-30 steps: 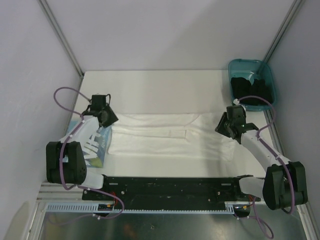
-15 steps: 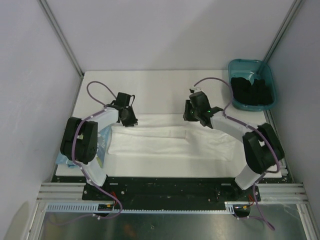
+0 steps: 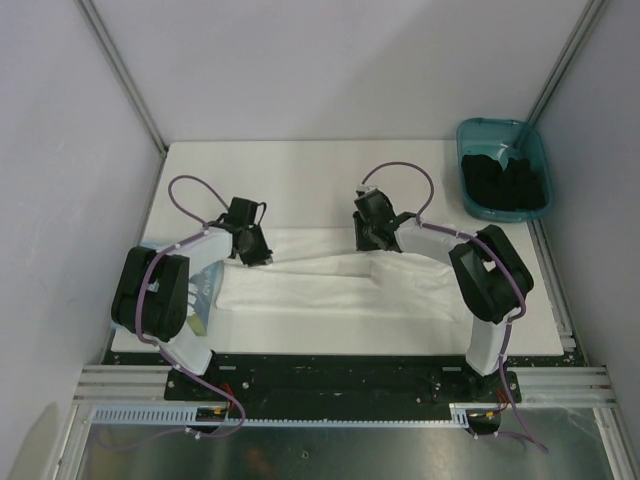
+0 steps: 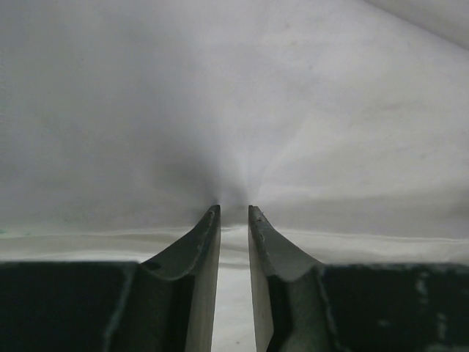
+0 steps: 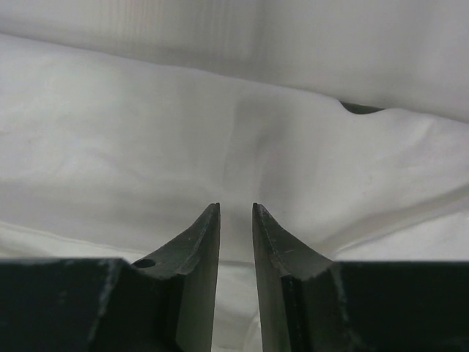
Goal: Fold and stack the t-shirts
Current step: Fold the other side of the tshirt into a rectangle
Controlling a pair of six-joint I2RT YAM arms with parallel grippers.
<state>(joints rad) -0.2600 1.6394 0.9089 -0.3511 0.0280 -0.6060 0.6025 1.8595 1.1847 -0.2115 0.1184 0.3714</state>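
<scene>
A white t-shirt [image 3: 330, 292] lies folded into a long strip across the middle of the table. My left gripper [image 3: 255, 252] sits at the inner fold line near its left end. My right gripper [image 3: 372, 238] is over the shirt, in from its far edge, right of centre. In the left wrist view the fingertips [image 4: 233, 209] are pinched narrow on white cloth, and creases run out from them. The right wrist view shows the same: jaws [image 5: 236, 207] nearly together with a fold of the shirt between them. A second t-shirt [image 3: 203, 297] with a light-blue graphic lies at the left, partly under my left arm.
A teal bin [image 3: 490, 123] holding dark items stands at the back right corner. The black base rail [image 3: 330, 372] runs along the near edge. Grey walls close in the table on the left, back and right.
Both arms swung in from the shirt's two ends to its inner fold line. Both sets of jaws narrowed onto the cloth, and the far edge still lies flat and straight.
</scene>
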